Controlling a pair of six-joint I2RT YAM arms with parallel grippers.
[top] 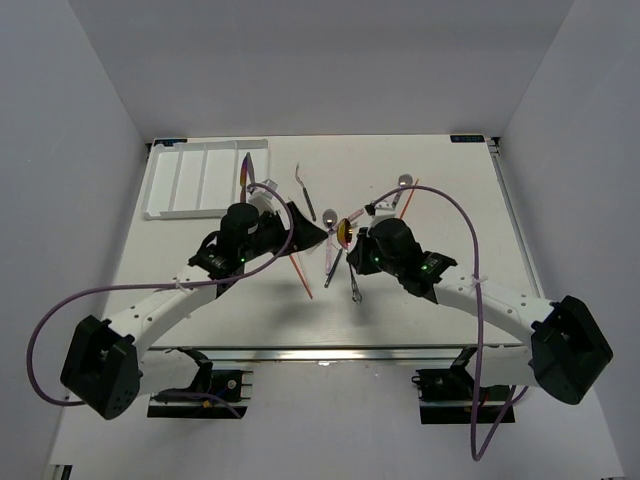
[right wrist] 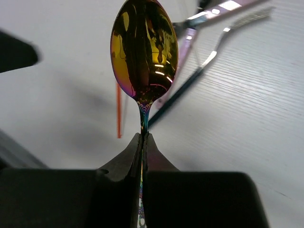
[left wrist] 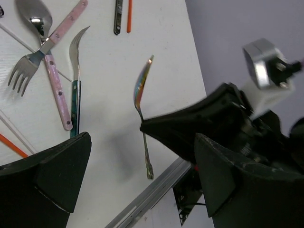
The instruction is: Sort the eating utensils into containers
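My right gripper (right wrist: 144, 137) is shut on the thin neck of an iridescent spoon (right wrist: 144, 52), whose gold-purple bowl stands upright above the table. In the top view the spoon (top: 345, 232) hangs mid-table at the right gripper (top: 355, 238). My left gripper (top: 316, 228) faces it, open and empty. The left wrist view shows the spoon (left wrist: 142, 90) edge-on beyond my left gripper (left wrist: 142, 183), with its handle hanging down. The white tray (top: 190, 180) lies at the back left with an iridescent knife (top: 247, 168) in its right slot.
Loose utensils lie mid-table: a silver spoon (left wrist: 33, 19), a pink-handled fork (left wrist: 21, 73), a teal-handled piece (left wrist: 76, 61), an orange chopstick (top: 300, 275). Another spoon (top: 404, 181) and chopstick (top: 410, 198) lie at the back right. The table's near edge rail (left wrist: 152, 194) is close.
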